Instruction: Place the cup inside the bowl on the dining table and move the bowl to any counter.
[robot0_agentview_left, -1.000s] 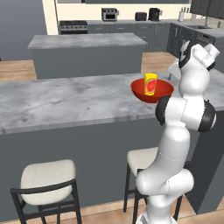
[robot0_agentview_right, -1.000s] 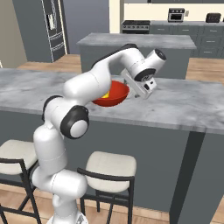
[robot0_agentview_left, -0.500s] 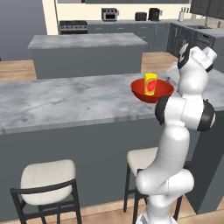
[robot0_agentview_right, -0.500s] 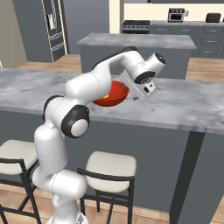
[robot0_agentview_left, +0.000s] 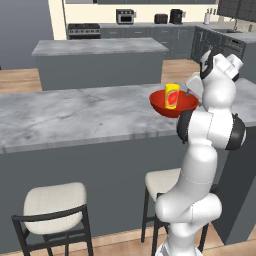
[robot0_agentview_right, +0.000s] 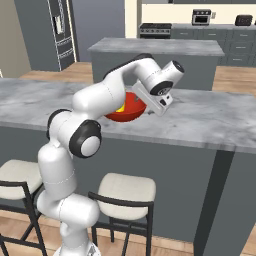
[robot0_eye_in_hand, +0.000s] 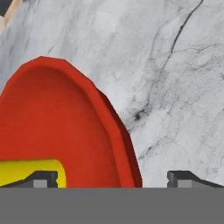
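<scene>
We see the small yellow cup (robot0_agentview_left: 172, 95) standing upright inside the wide glossy red bowl (robot0_agentview_left: 174, 105) on the grey marble worktop (robot0_agentview_left: 75, 112). The tool (robot0_eye_in_hand: 111, 177) straddles the bowl's rim, fingers apart, gripping nothing.

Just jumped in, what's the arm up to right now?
The cup already stands in the bowl, which is on the dining table. The open tool is at the bowl's rim, one fingertip over the inside near the cup and the other outside, over the marble. It isn't gripping yet, and the bowl hasn't gone to the counter.
</scene>
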